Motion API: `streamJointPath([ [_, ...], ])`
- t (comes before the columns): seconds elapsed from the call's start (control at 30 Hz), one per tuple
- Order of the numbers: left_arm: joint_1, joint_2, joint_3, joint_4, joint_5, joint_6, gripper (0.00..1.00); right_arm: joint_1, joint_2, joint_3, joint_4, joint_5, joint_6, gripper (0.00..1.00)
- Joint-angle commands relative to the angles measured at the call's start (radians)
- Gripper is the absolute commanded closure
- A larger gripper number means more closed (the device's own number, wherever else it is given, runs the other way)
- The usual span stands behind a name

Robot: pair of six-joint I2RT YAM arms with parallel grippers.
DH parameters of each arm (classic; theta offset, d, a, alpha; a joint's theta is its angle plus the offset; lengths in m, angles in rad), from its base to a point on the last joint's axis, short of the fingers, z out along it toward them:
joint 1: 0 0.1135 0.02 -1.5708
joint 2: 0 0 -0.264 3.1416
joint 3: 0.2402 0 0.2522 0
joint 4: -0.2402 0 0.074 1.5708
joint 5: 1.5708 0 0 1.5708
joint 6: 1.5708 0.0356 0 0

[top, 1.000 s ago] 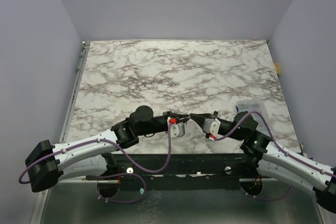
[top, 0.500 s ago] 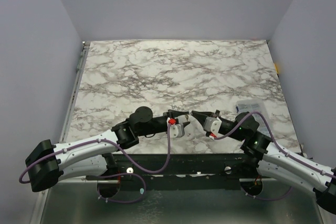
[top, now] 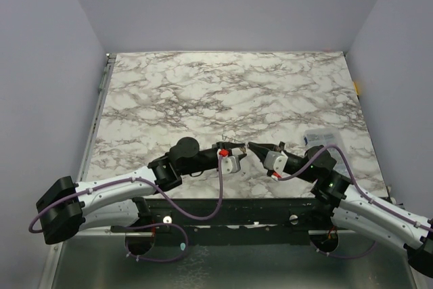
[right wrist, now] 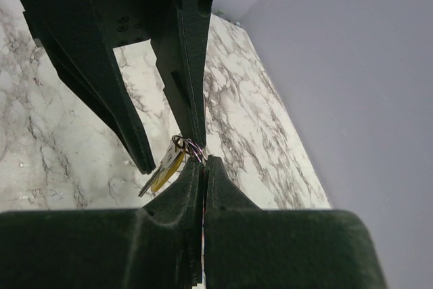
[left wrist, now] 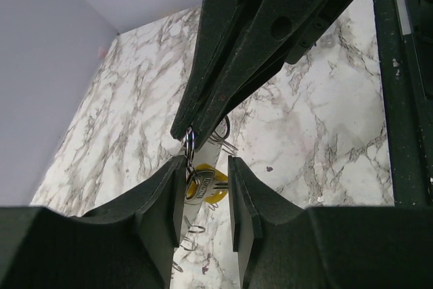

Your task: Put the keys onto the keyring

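The keyring (right wrist: 189, 146) is a thin wire ring, pinched at the tips of my right gripper (right wrist: 203, 161), which is shut on it. A key (left wrist: 206, 186) with a yellow head hangs from that ring and shows in the right wrist view too, as the key (right wrist: 161, 171). My left gripper (left wrist: 206, 167) is open, one jaw on each side of the key; a gap shows on the right side. In the top view the left gripper (top: 234, 147) and the right gripper (top: 251, 146) meet tip to tip just above the table's near edge.
Small wire loops show over the marble table (top: 223, 93) below the grippers. A clear plastic box (top: 321, 137) sits at the right, beside my right arm. Grey walls close in the table on three sides.
My left gripper has opened from a narrow grip round the key. Both gripper tips have shifted slightly away from the near edge. The right gripper stays shut on the ring.
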Motion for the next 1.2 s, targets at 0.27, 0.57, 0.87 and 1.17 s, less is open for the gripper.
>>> streamJointPath([
  [0.27, -0.007, 0.019, 0.015, 0.051, -0.105, -0.012, 0.8, 0.005, -0.02, 0.002, 0.082, -0.038, 0.031, 1.0],
  [0.57, -0.007, 0.067, 0.041, 0.062, -0.101, -0.041, 0.93, 0.005, -0.014, 0.009, 0.09, -0.068, 0.053, 0.99],
  [0.87, -0.007, 0.047, 0.041, 0.045, -0.133, -0.028, 1.0, 0.005, -0.019, -0.001, 0.076, -0.068, 0.059, 0.99],
  [1.17, -0.008, 0.048, 0.052, 0.01, -0.133, -0.013, 1.0, 0.005, -0.006, -0.01, 0.045, -0.055, 0.041, 0.68],
])
